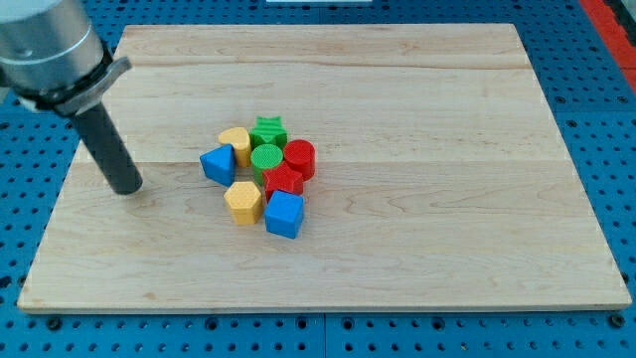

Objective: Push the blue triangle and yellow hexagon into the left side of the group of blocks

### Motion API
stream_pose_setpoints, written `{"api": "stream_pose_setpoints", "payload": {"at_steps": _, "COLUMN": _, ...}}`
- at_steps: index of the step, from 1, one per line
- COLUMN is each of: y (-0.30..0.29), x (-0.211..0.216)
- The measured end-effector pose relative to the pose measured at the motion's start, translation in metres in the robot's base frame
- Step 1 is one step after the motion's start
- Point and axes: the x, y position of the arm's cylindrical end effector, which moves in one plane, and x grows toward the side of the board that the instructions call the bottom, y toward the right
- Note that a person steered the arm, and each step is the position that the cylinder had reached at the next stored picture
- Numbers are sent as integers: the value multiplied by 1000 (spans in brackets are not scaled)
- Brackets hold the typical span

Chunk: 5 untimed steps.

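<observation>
The blue triangle [218, 163] lies at the left edge of the cluster of blocks, touching the yellow rounded block [236, 143]. The yellow hexagon [243, 202] sits at the cluster's lower left, beside the blue cube [284, 214]. My tip [127, 188] rests on the board to the view's left of the blue triangle, well apart from it, with a gap of bare wood between them.
The cluster also holds a green star [267, 129], a green cylinder [266, 159], a red cylinder [299, 158] and a red star-like block [284, 181]. The wooden board [447, 149] lies on a blue pegboard table [606, 80].
</observation>
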Motion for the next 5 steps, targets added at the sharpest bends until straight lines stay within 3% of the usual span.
{"api": "stream_pose_setpoints", "payload": {"at_steps": 1, "y": 29, "x": -37}}
{"api": "stream_pose_setpoints", "payload": {"at_steps": 4, "y": 105, "x": -32}}
{"api": "stream_pose_setpoints", "payload": {"at_steps": 5, "y": 100, "x": -31}}
